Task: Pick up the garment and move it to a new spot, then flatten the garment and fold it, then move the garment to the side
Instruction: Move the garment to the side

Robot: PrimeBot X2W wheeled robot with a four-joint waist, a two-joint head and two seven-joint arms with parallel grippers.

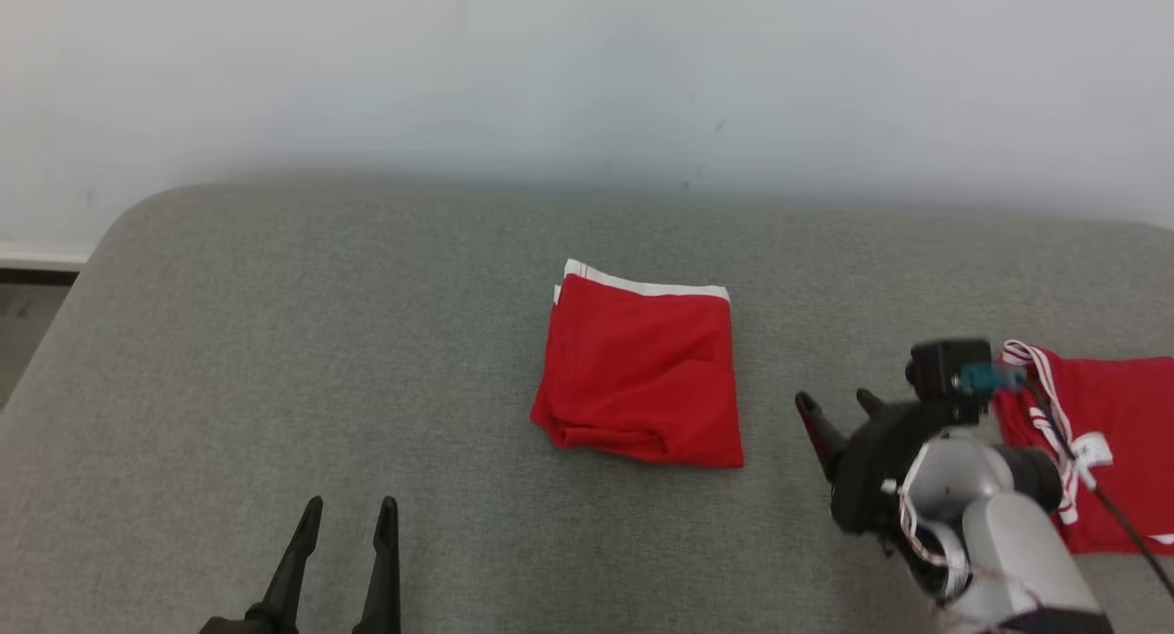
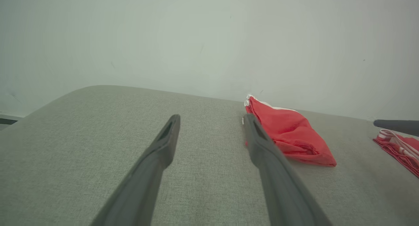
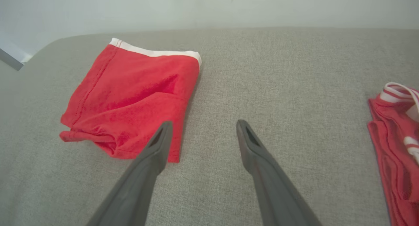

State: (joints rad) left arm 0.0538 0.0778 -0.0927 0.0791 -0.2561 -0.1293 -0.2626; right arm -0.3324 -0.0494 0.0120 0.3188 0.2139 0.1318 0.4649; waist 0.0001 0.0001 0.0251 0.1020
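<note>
I am holding my left gripper [image 1: 351, 504] and right gripper [image 1: 833, 397] wide open, gripping nothing. The folded garment [image 1: 642, 377] is lying centred on the cushion [image 1: 275, 340], beside my right gripper, likely staged for the sideways move.

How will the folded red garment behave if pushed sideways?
Probably floppy: the folded red garment shows soft creases and a bunched edge, so a push may crumple rather than slide it. The grey woven cushion looks grippy, likely adding drag. Lifted by one corner, its layers would likely unfold.
</note>
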